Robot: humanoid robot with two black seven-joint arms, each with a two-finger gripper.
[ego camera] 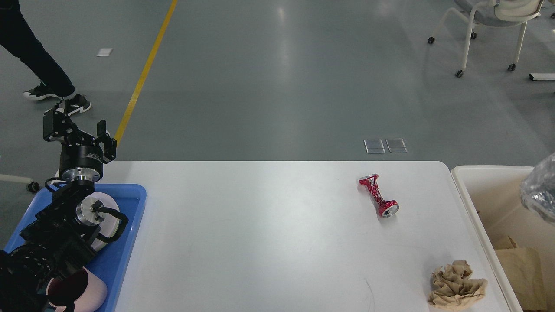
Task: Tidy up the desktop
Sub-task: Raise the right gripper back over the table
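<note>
The white desktop (269,238) carries a crushed red can (378,201) at the right and a crumpled brown paper ball (455,286) near the front right corner. A clear crinkled plastic wrapper (541,193) shows at the right edge, over the cream-white bin (470,190); what holds it is out of frame. My left gripper (78,130) is raised above the desktop's back left corner, open and empty. My right gripper is out of view.
A blue tray (128,242) at the left holds a white cup (110,216) and a pink cup (82,290), partly hidden by my left arm. Brown paper (520,268) lies inside the bin. A person (30,56) stands on the floor far left, a chair (490,26) far right.
</note>
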